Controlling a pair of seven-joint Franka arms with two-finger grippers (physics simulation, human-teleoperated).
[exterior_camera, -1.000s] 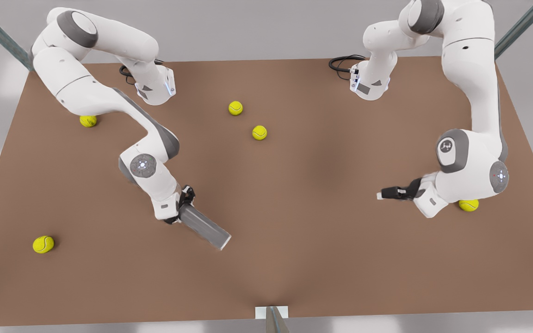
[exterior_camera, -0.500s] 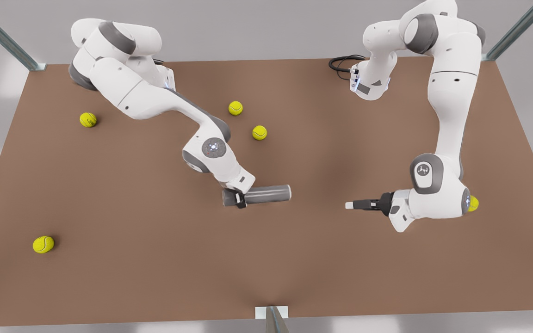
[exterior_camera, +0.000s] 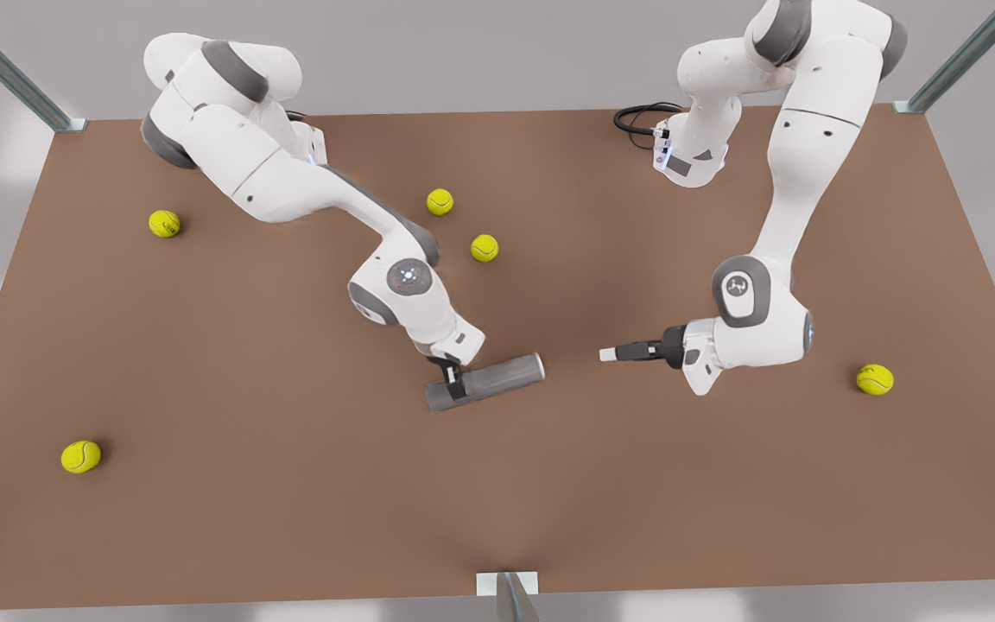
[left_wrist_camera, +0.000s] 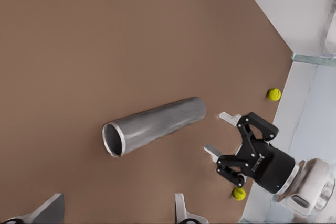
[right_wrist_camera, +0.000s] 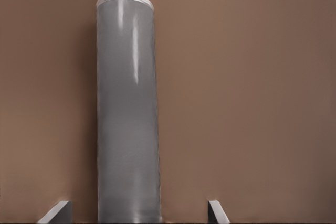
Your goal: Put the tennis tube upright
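The tennis tube (exterior_camera: pixel 489 380) is a dark grey cylinder lying on its side near the middle of the brown table (exterior_camera: pixel 290 501). Its silvery rim (exterior_camera: pixel 539 365) points to the front view's right. My right gripper (exterior_camera: pixel 454 380) hovers over the tube's other end, open; its fingers straddle the tube (right_wrist_camera: pixel 128 114) with gaps on both sides. The left wrist view shows that right gripper (left_wrist_camera: pixel 220 135) open beside the tube's far end. My left gripper (exterior_camera: pixel 608 353) is open, level with the tube and a short way off its rim end (left_wrist_camera: pixel 113 140).
Several yellow tennis balls lie scattered: two behind the tube (exterior_camera: pixel 440 201) (exterior_camera: pixel 484 248), one at the far left (exterior_camera: pixel 164 224), one near the front left (exterior_camera: pixel 81 456), one at the right (exterior_camera: pixel 875 379). Metal frame posts stand at the table's corners.
The right gripper carried the tube toward the centre, set it down and opened. The left arm moved toward the tube's rim end, uncovering the ball at the right.
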